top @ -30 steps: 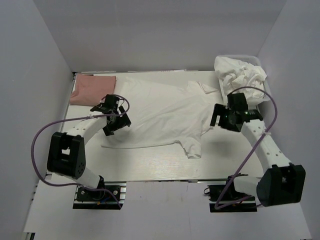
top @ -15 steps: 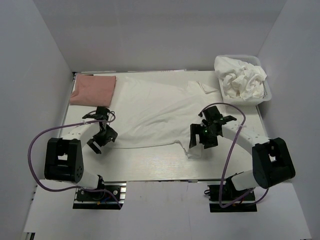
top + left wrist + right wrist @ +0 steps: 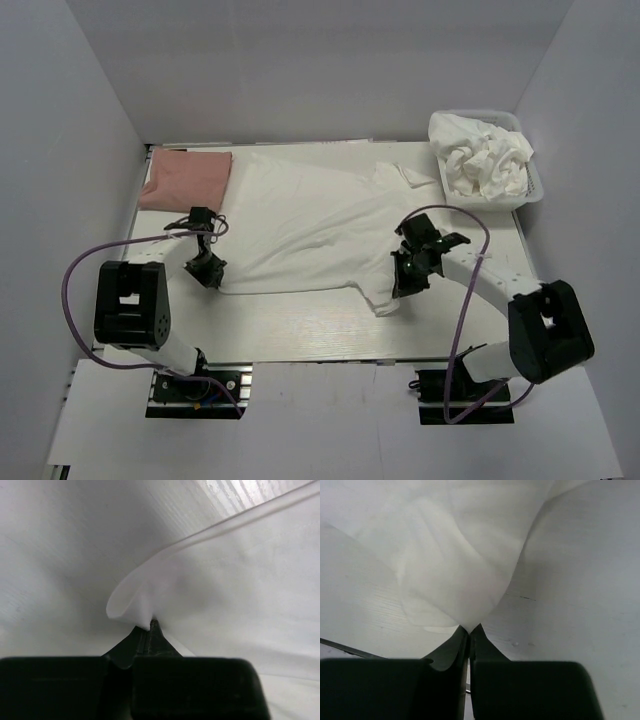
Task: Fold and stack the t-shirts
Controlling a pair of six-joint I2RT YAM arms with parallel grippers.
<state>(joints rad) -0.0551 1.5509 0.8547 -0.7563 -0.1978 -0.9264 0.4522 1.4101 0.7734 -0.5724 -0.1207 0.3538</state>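
A white t-shirt [image 3: 310,225] lies spread out across the table. My left gripper [image 3: 211,274] is at the shirt's near left hem corner and is shut on that corner. In the left wrist view the cloth [image 3: 210,580] curls up out of the closed gripper [image 3: 150,626]. My right gripper [image 3: 399,288] is at the near right sleeve and is shut on a fold of the cloth. The right wrist view shows the fabric [image 3: 460,570] bunching down into the closed gripper [image 3: 469,628]. A folded pink t-shirt [image 3: 187,178] lies at the far left.
A white basket [image 3: 537,192] at the far right holds several crumpled white t-shirts [image 3: 480,155]. Purple cables loop beside both arms. Grey walls close in the table on three sides.
Both grippers came down from above the shirt to the table and went from open to shut, each pinching the white t-shirt's edge.
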